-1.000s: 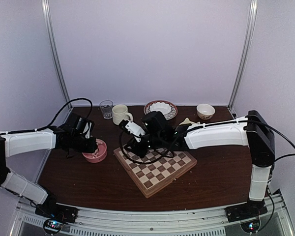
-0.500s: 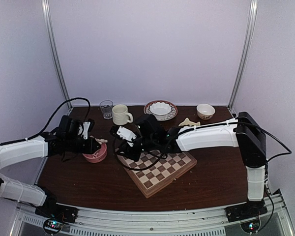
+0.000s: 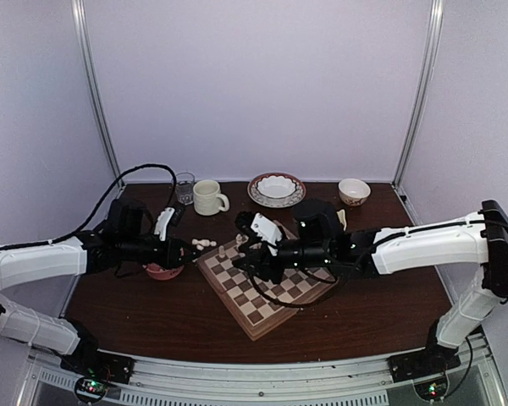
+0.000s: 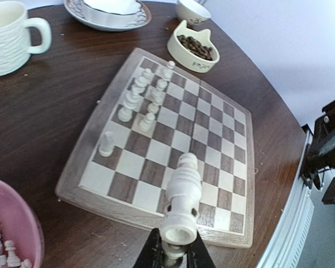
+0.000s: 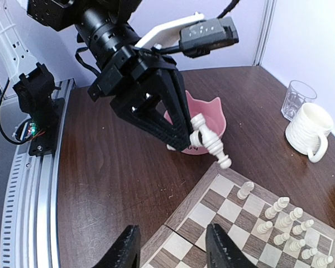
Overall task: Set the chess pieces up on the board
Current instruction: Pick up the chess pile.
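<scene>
The board [image 3: 298, 298] lies at the table's middle, turned at an angle. Several cream chess pieces [image 4: 142, 95] stand in two short rows at its far left corner, and one stands alone [image 4: 106, 144] nearer. My left gripper [image 3: 190, 247] is shut on a tall cream chess piece [image 4: 181, 201], held tilted above the table beside the board's left edge; it also shows in the right wrist view [image 5: 211, 139]. My right gripper [image 5: 173, 251] is open and empty above the board's left corner [image 5: 184, 207], facing the left gripper [image 5: 178, 125].
A pink bowl [image 3: 162, 271] holding more pieces [image 4: 3, 245] sits left of the board. A cream mug [image 3: 207, 196], a glass [image 3: 184, 186], a patterned plate with a white bowl [image 3: 276, 188] and a small bowl [image 3: 353, 190] line the back. A cat-shaped dish [image 4: 194, 50] sits behind the board.
My left gripper has risen out of the pink bowl with a piece and moved right toward the board. My right arm has swung back to the right and higher over the board.
</scene>
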### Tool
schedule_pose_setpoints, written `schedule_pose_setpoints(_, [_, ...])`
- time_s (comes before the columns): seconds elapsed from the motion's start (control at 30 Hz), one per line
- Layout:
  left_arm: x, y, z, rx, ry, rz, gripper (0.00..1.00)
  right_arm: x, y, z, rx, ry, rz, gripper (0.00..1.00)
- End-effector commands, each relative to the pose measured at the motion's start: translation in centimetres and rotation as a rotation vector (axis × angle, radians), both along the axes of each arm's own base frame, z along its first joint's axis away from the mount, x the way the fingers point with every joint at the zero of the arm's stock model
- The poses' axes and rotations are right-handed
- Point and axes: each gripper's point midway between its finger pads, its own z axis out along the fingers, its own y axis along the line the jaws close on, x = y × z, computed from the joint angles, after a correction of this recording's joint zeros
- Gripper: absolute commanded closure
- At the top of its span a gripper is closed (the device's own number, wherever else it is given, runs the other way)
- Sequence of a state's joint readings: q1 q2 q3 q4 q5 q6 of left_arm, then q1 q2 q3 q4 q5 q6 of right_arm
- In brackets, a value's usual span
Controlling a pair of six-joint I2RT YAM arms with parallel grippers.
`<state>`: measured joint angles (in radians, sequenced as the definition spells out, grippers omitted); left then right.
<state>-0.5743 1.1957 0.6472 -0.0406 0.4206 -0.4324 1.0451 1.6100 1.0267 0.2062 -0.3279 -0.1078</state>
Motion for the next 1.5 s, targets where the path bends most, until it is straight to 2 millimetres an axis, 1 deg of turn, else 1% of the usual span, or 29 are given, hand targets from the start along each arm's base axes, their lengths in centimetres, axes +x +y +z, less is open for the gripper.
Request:
schedule_pose_setpoints(0.0, [-1.6, -3.6, 2.4, -0.07, -0.09, -0.171, 0.97, -0.5, -1.3, 0.4, 0.076, 0.029, -0.034, 0.53])
schedule_pose_setpoints(0.07, [-2.1, -4.3, 2.4, -0.076, -0.096, -0.204, 0.97, -0.7, -1.4, -0.2, 0.081, 0.038, -0.031, 0.49])
schedule_pose_setpoints(0.13, [-2.5, -4.8, 2.6, -0.096, -0.098, -0.236, 0.97, -0.7, -1.2, -0.9, 0.078, 0.051, -0.029, 0.48])
schedule_pose_setpoints(0.23, [-3.3, -5.4, 3.1, -0.131, -0.103, -0.287, 0.97, -1.1, -0.8, -1.4, 0.082, 0.075, -0.001, 0.46])
schedule_pose_setpoints(0.37, [-4.3, -6.0, 3.8, -0.163, -0.118, -0.338, 0.97, -1.2, -1.0, -1.1, 0.118, 0.098, 0.015, 0.45])
schedule_pose_setpoints(0.53, [-5.1, -6.5, 4.2, -0.181, -0.128, -0.38, 0.97, -1.3, -1.2, -0.6, 0.139, 0.123, 0.035, 0.38])
schedule_pose_setpoints(0.63, [-5.4, -6.7, 4.3, -0.185, -0.131, -0.395, 0.97, -0.9, -1.2, -0.6, 0.142, 0.128, 0.019, 0.34])
schedule_pose_setpoints(0.7, [-5.6, -6.8, 4.5, -0.192, -0.134, -0.407, 0.97, -0.5, -1.4, -0.7, 0.145, 0.134, 0.0, 0.33])
schedule_pose_setpoints(0.77, [-6.0, -7.0, 4.6, -0.204, -0.131, -0.431, 0.97, -0.5, -1.4, -0.6, 0.153, 0.15, 0.009, 0.34])
schedule_pose_setpoints(0.9, [-6.1, -7.3, 4.6, -0.203, -0.125, -0.444, 0.97, -1.0, -1.2, -0.1, 0.173, 0.167, 0.044, 0.46])
schedule_pose_setpoints(1.1, [-6.5, -7.6, 4.7, -0.211, -0.123, -0.465, 0.97, -1.0, -1.3, 0.1, 0.185, 0.178, 0.053, 0.49])
schedule_pose_setpoints(1.17, [-6.5, -7.6, 4.7, -0.211, -0.122, -0.466, 0.97, -1.1, -1.2, 0.2, 0.191, 0.181, 0.064, 0.56])
schedule_pose_setpoints(1.37, [-6.5, -7.6, 4.7, -0.209, -0.124, -0.466, 0.97, -1.3, -1.1, 0.2, 0.186, 0.189, 0.078, 0.71])
schedule_pose_setpoints(1.47, [-6.5, -7.6, 4.6, -0.206, -0.12, -0.464, 0.97, -1.3, -1.1, 0.3, 0.188, 0.19, 0.082, 0.85])
